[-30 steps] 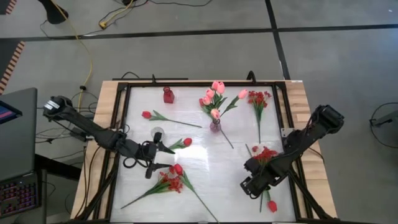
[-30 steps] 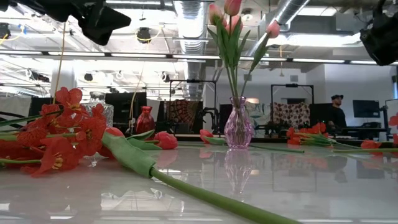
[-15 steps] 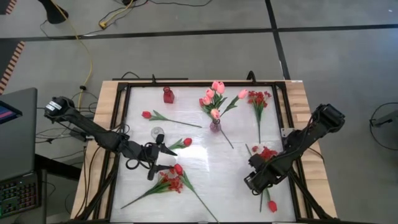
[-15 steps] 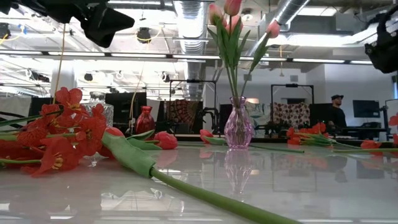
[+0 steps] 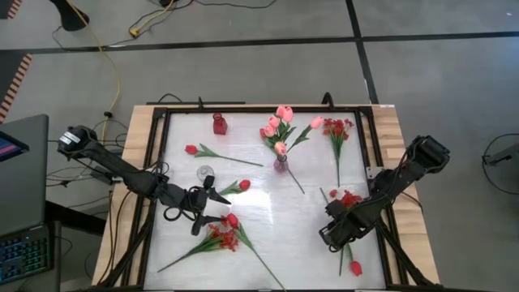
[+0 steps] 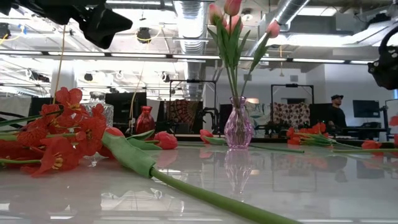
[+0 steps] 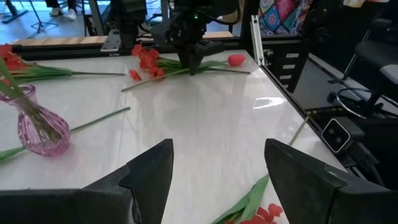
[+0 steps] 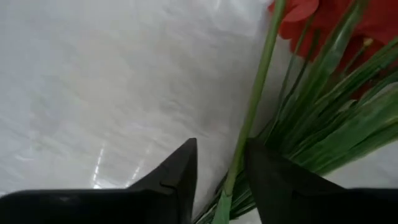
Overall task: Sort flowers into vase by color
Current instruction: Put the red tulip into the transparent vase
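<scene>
1. The right gripper (image 5: pixel 339 240) sat low at the lower right of the high view, over a red tulip's stem (image 8: pixel 249 124).
2. Its fingers (image 8: pixel 171 177) straddled that stem, narrowly apart, not yet clamped.
3. The stem's long axis ran up the frame, bloom (image 5: pixel 354 268) just below the gripper.
4. The left gripper (image 5: pixel 212 204), fingers spread and empty, hung at lower left near a red spray (image 5: pixel 223 238).
</scene>
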